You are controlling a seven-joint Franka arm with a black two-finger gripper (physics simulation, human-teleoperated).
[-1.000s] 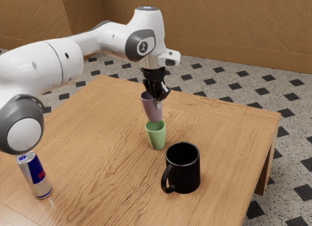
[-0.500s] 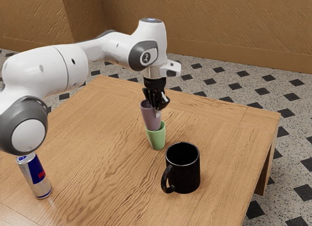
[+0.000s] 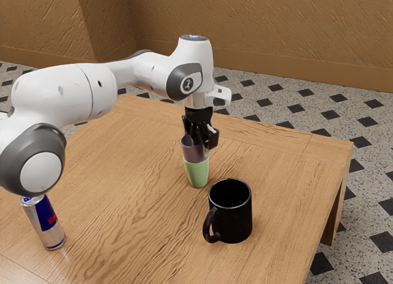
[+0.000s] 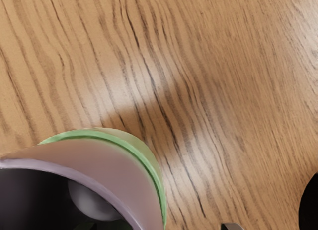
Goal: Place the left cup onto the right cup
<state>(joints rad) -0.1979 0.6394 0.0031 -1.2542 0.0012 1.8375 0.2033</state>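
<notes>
In the exterior view, the purple cup (image 3: 193, 151) has gone down into the green cup (image 3: 197, 173), near the middle of the table (image 3: 110, 173). The gripper (image 3: 200, 140) is open around the purple cup's rim. In the wrist view, the purple cup (image 4: 99, 163) sits inside the green cup (image 4: 141, 153).

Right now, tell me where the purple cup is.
In the exterior view the purple cup sits nested in the green cup near the middle of the table, with the tool open around its rim, just beyond the black mug.
</notes>
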